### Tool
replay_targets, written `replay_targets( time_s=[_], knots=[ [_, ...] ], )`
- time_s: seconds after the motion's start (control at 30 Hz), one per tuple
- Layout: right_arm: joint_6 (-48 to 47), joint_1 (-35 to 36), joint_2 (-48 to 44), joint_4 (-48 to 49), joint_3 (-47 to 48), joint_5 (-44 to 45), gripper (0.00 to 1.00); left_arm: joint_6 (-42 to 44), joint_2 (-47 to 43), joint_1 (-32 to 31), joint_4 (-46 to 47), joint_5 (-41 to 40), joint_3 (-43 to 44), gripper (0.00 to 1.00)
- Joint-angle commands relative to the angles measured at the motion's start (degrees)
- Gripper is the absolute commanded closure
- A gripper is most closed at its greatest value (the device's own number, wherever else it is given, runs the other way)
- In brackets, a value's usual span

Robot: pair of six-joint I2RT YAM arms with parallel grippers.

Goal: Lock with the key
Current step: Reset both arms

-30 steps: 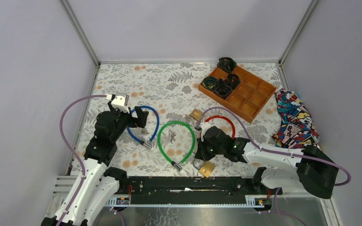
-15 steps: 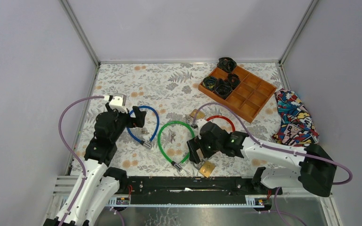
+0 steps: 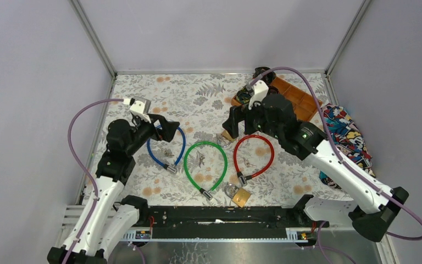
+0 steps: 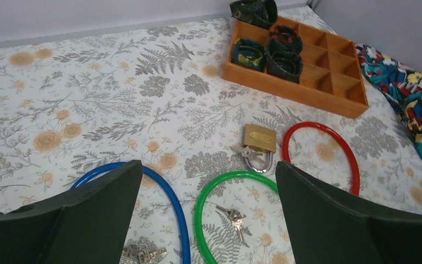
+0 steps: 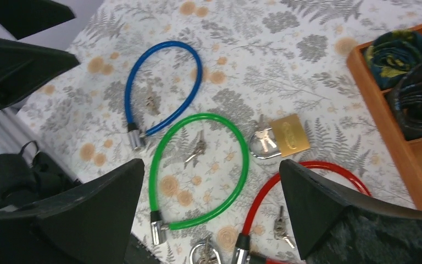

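I see a tabletop (image 3: 198, 93) under a grey-and-orange leaf print, boxed in by plain pale walls (image 3: 214, 33) with metal posts in the far corners. A wooden tray (image 4: 291, 93) sits at the far right with dark rolls (image 4: 286, 60) in its leftmost compartments, and a bright patterned cloth (image 3: 349, 137) lies bunched at the right edge. Three cables lie looped side by side across the middle: the blue cable (image 3: 182, 146) on the left, the green cable (image 5: 245, 165) in the centre and the red cable (image 4: 314, 126) on the right. Each loop has a small bunch of keys (image 5: 198, 148) lying inside it. The far padlock (image 4: 259, 138), brass, lies flat between the tops of the green and red loops, with another key touching its shackle. The near padlock (image 3: 242, 196) lies by the near edge, just beside the cable ends. I cannot tell whether either shackle is shut. My left gripper (image 4: 207, 165) is raised above the blue cable and tilted toward the middle, its jaws spread wide and holding nothing. My right arm is stretched far out and partly covers the tray from above. The right gripper (image 5: 211, 162) hangs over the far padlock, looking back down at the cables, with its jaws likewise wide apart and empty.
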Motion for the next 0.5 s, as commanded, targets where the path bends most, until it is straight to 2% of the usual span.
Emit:
replay_targets(
  time_s=[0.0,0.1,0.17,0.27,0.33,0.47],
  knots=[
    [-3.2,-2.6,2.7,-4.9,3.8,7.6,0.00,-4.5,2.6,0.3,3.9,-5.2,1.8,0.01],
    [2.5,-10.9,-1.6,-2.5,-1.7,21.4,0.00,-3.9,1.7,0.6,7.1,-22.2,-3.6,0.02],
    [6.1,-18.7,-5.2,-2.7,-5.6,28.6,0.00,-2.7,-0.3,1.6,11.0,-29.9,-7.6,0.01],
    [8.1,-26.0,-10.5,-2.2,-11.7,36.9,0.00,1.3,-3.5,3.6,17.6,-33.6,-14.1,0.01],
    [9.4,-26.2,-14.2,3.3,-18.8,43.6,0.00,3.3,-5.0,4.9,20.7,-34.2,-17.7,0.01],
    [20.6,-26.2,-20.8,2.3,-26.0,50.3,0.00,4.0,-6.5,7.0,20.7,-33.2,-21.3,0.02]
  ],
)
